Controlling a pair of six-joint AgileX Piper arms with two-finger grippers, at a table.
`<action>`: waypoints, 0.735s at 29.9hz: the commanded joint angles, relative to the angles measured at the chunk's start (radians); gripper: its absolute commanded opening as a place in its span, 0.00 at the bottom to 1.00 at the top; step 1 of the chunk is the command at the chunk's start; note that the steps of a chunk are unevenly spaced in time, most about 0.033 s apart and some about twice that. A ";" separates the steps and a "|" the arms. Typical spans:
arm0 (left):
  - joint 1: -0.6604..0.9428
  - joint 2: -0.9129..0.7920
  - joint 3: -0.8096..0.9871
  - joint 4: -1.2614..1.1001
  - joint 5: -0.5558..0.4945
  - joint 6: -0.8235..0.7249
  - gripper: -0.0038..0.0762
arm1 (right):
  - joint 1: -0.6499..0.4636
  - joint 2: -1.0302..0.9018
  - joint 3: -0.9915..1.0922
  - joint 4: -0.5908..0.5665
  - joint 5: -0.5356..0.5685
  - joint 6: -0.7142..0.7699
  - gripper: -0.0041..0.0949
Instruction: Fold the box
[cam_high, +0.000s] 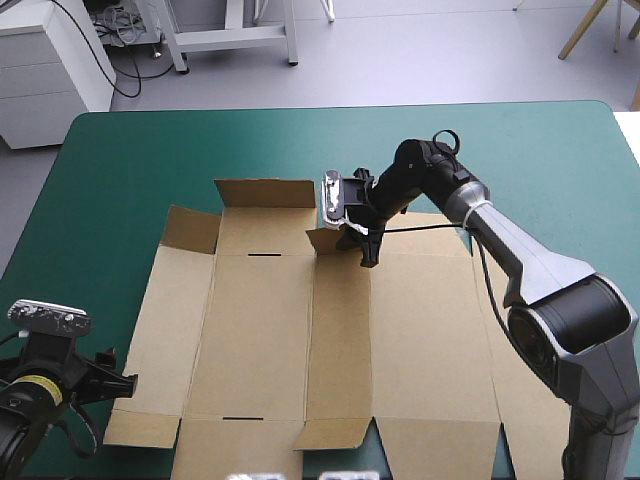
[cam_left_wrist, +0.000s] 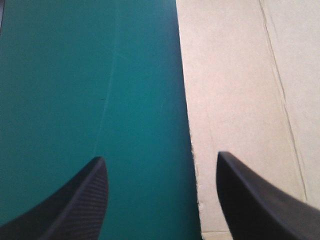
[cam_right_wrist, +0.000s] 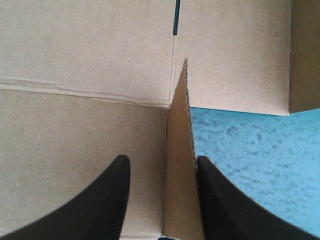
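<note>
Straddling 1 raised flap, with the box (cam_high: 260, 340) lying mostly flat across the middle of the teal-green cover (cam_left_wrist: 75, 75).

At the near left, the left gripper (cam_left_wrist: 160, 167) hangs spread over the box's left edge, 1 black finger above the cover and 1 above board, gripping nothing. Right of it, at the far edge of the narrow middle panel, the right gripper (cam_right_wrist: 162, 165) has its 2 fingers apart around the small upright flap (cam_right_wrist: 177, 150), edge-on between them. The right arm is plainly nearer; its fingers are opening.
</note>
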 joint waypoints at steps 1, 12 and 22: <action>-0.003 0.005 -0.048 0.016 -0.039 -0.037 0.66 | -0.004 -0.079 -0.069 0.014 -0.020 0.119 0.56; -0.003 0.158 -0.243 -0.120 -0.045 0.015 0.66 | -0.050 -0.171 -0.272 -0.129 0.125 0.675 0.58; -0.002 0.482 -0.414 -0.595 0.016 0.344 0.66 | -0.234 -0.282 -0.232 -0.141 0.143 1.021 0.58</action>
